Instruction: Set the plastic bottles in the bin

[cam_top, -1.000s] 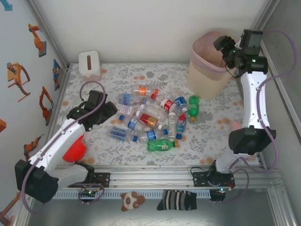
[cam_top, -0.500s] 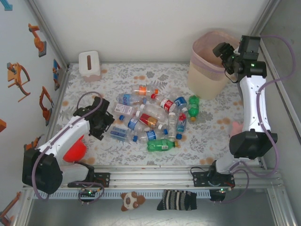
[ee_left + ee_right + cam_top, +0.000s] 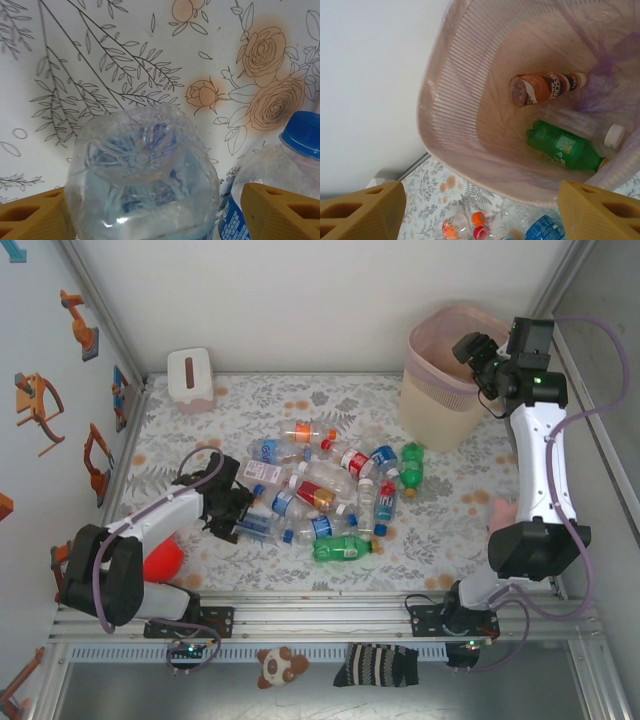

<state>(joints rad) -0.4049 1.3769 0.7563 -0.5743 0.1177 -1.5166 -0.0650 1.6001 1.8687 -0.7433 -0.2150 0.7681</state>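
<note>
Several plastic bottles (image 3: 330, 490) lie heaped in the middle of the flowered table. My left gripper (image 3: 235, 512) is low at the heap's left edge. In the left wrist view it (image 3: 154, 192) stands open, with the base of a clear bottle (image 3: 142, 170) between its yellow fingers (image 3: 30, 217) and a blue-capped bottle (image 3: 300, 135) beside the right finger. My right gripper (image 3: 470, 348) hangs open over the bin (image 3: 440, 390) with nothing in it (image 3: 480, 187). Inside the bin (image 3: 445, 100) lie a brown bottle (image 3: 545, 87), a green bottle (image 3: 562, 147) and a clear white-capped one (image 3: 615, 135).
A white tissue box (image 3: 190, 378) stands at the back left. A red object (image 3: 160, 562) sits under my left arm. A plush toy (image 3: 277, 665) and a striped sock (image 3: 378, 665) lie in front of the rail. Walls close in on both sides.
My left gripper has come down and to the right to the heap's left edge, and its jaws have widened. The right gripper has shifted slightly over the bin.
</note>
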